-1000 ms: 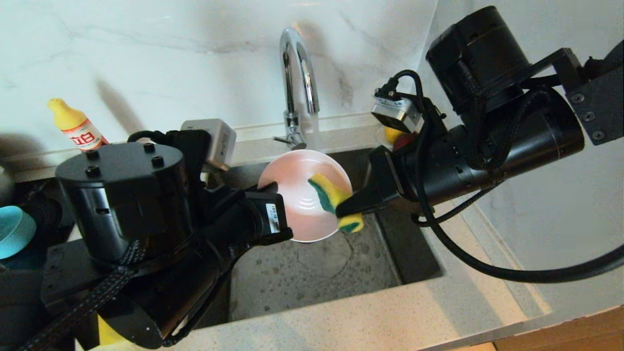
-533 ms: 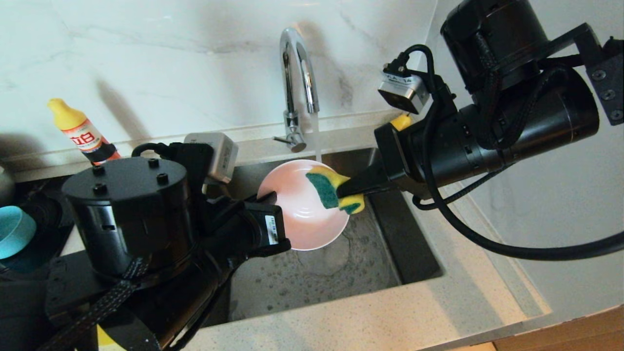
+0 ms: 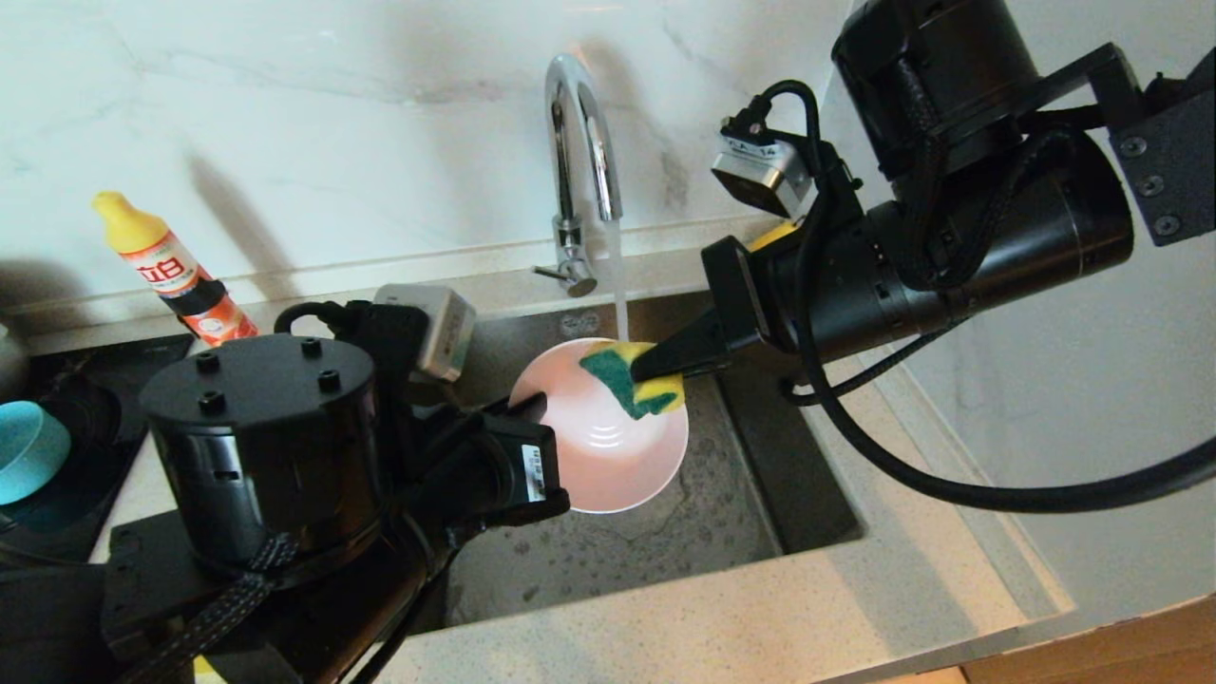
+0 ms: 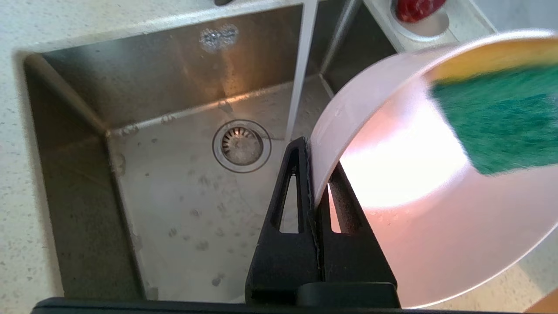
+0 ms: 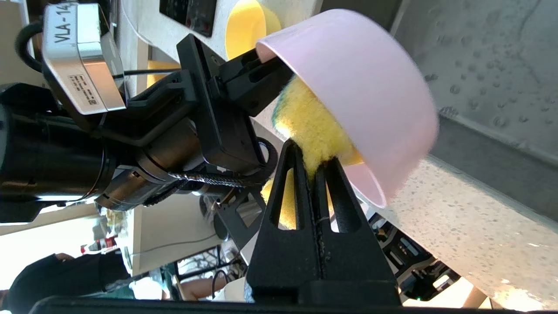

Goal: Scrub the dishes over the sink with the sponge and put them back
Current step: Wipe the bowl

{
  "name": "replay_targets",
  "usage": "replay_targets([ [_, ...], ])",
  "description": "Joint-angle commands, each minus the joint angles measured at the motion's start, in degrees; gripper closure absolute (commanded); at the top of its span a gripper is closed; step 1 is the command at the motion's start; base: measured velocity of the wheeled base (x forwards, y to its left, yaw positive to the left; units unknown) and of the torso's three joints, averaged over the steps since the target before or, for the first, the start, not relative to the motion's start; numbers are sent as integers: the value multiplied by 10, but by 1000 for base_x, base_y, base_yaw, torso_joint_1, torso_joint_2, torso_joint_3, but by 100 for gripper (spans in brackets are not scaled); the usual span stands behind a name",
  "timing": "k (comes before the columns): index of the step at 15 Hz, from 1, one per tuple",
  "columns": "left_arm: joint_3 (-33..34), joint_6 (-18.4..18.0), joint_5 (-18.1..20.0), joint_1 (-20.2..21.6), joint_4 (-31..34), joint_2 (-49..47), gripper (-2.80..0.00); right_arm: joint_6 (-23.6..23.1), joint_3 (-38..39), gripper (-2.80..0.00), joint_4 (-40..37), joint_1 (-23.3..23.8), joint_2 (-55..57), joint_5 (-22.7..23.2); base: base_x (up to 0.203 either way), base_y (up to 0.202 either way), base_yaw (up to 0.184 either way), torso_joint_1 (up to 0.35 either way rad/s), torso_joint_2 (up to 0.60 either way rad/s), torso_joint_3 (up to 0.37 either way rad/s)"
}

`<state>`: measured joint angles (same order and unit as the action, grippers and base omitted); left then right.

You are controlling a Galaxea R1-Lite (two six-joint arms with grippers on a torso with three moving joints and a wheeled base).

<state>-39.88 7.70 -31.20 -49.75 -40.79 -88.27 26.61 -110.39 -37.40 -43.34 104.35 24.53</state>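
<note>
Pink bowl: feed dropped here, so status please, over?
Left gripper shut on pink bowl rim, over sink. Right gripper shut on sponge, pressed inside bowl under running tap. Nothing in the way.

Glossy black cylindrical arms, braided cables, silver wrist cameras, triangular slotted black fingers (image 4: 290, 192).

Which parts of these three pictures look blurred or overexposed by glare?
Left wrist view: the sponge is smeared, and a white glare washes out the inside of the pink bowl. Right wrist view: the bowl's far rim blurs. Head view: mostly sharp, with dark shadows on the wall.
</note>
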Motion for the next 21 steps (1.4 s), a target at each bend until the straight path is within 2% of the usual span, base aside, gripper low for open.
replay_targets([
  [1, 1, 0, -2, -1, -2, -4, 0, 2, 2, 0, -2, -15, 8, 2, 0, 0, 0, 0, 0, 0],
  [3, 0, 0, 0, -1, -3, -5, 0, 2, 3, 0, -2, -25, 14, 2, 0, 0, 0, 0, 0, 0],
  [8, 1, 4, 0, 0, -3, 4, 0, 6, 13, 0, -11, -17, -4, 1, 0, 0, 0, 0, 0, 0],
  [14, -7, 7, 0, 5, -4, 11, 0, 5, 105, 0, -8, 13, -67, 0, 0, 0, 0, 0, 0, 0],
  [17, -12, 9, 12, 24, -2, 2, 0, 3, 102, 0, -7, 27, -97, 1, 0, 0, 0, 0, 0, 0],
  [21, -23, 37, 24, 82, 4, -54, 0, 3, 98, 0, -7, 37, -136, 2, 0, 0, 0, 0, 0, 0],
])
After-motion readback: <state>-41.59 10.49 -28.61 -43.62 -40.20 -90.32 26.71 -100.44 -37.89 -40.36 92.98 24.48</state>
